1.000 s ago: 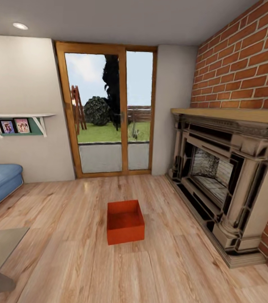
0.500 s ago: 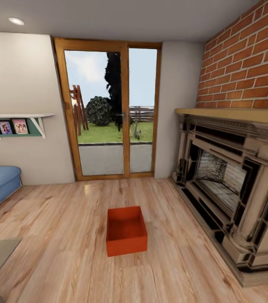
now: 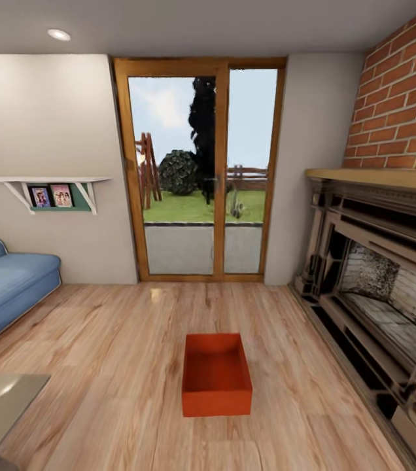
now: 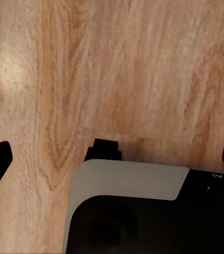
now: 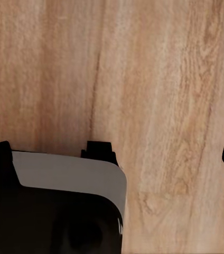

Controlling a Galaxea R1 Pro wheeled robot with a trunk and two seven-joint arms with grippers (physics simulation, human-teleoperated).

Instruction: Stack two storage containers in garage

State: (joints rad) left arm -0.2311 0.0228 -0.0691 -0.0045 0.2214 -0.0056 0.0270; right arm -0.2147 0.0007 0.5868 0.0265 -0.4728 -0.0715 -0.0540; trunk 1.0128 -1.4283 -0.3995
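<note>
One storage container (image 3: 216, 381) lies ahead of us on the light plank floor (image 3: 103, 366) of the living room, open side up, empty, standing clear of everything. It sits between the blue sofa (image 3: 5, 288) on our left and the fireplace (image 3: 384, 288) on our right, with the glazed door (image 3: 203, 173) beyond it. We see no second bin from here.

Step in hand, as we judge it: the approach to the first pick-up. Nothing is grasped yet.

Left gripper (image 4: 112, 153): finger tips stand wide apart at the edges of the left wrist view, bare planks between them; jaws spread, holding nothing. Right gripper (image 5: 117, 153): same, tips far apart over bare wood, holding nothing.

Next move, our estimate: roll closer and square the base on the bin, lower the trunk, then bring the arms down to its opposite walls. Low straight walls suggest a two-sided grip on the rim.
</note>
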